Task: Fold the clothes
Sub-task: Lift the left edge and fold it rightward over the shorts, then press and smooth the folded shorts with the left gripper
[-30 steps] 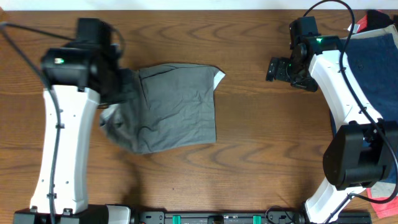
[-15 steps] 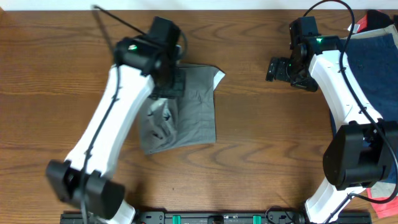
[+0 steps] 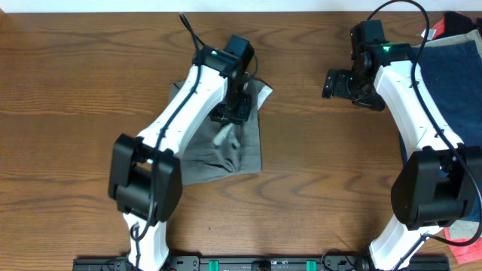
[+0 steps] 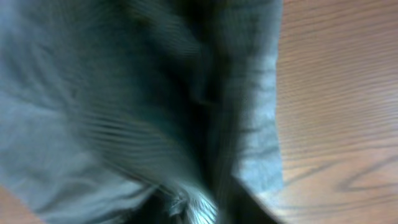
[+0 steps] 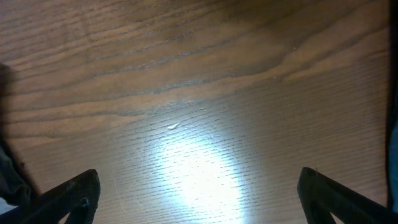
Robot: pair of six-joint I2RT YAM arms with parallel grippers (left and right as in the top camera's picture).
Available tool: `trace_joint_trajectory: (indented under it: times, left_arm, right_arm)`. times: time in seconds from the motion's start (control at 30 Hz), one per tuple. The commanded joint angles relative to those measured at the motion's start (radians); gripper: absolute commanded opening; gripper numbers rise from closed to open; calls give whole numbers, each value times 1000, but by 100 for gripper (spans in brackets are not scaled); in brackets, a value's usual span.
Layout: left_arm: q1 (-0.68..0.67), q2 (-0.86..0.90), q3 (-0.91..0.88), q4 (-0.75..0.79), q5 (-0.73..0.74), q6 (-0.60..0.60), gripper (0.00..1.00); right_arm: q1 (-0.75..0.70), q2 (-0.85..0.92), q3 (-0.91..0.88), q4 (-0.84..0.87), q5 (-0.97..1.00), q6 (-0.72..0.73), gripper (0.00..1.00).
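The grey-khaki shorts (image 3: 242,150) lie at mid-table, their left part lifted and drawn over the rest. My left gripper (image 3: 232,114) is above their upper middle, opening on a fold of the cloth. In the left wrist view the blurred grey cloth (image 4: 124,93) fills most of the frame and bunches at the jaws (image 4: 199,210). My right gripper (image 3: 330,83) is open and empty over bare wood at the upper right. Its fingers stand wide apart in the right wrist view (image 5: 199,193).
Navy blue shorts (image 3: 456,75) lie at the right edge under the right arm. Red cloth shows at the top right corner (image 3: 452,22) and at the bottom right (image 3: 461,235). The wooden table (image 3: 331,173) shows between the shorts and the right arm.
My left arm has swung from the far left to the right, carrying the left part of the grey shorts over the rest. The right arm has not moved.
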Motion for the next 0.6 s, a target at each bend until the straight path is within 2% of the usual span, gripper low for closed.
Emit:
trace_joint_trajectory:
  times: [0.0, 0.07, 0.33, 0.57]
  left_arm:
    - [1, 34, 1, 7, 0, -9, 42]
    - [1, 40, 1, 13, 0, -8, 60]
    - [1, -8, 4, -1, 0, -8, 61]
    - [1, -145, 4, -2, 0, -8, 61]
  right_arm:
    - [-1, -3, 3, 0, 10, -10, 99]
    - [-1, -3, 3, 0, 11, -10, 99]
    - [-1, -3, 3, 0, 10, -10, 99]
    - [-1, -3, 3, 0, 11, -10, 99]
